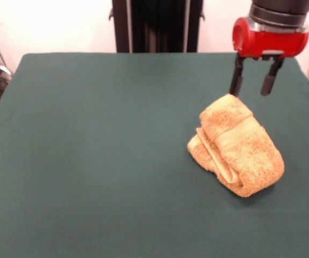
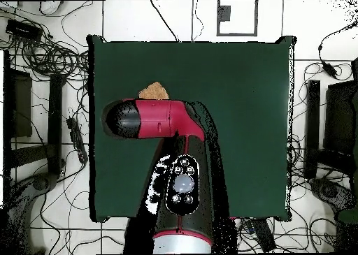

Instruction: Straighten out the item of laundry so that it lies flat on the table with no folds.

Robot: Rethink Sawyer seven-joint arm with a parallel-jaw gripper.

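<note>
right of centre in the front view, my gripper [image 1: 253, 85] hung with fingers apart, just above the bundled towel's [image 1: 238, 146] upper end; its long axis ran toward the lower right.

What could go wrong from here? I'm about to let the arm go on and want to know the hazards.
1. The towel is bunched in several layers; the open gripper, just above its far edge, may pinch more than one layer, so lifting could keep the folds.
2. The towel lies toward one side of the table; pulling it outward could drag it to the edge.
3. In the overhead view the arm hides most of the towel.
</note>
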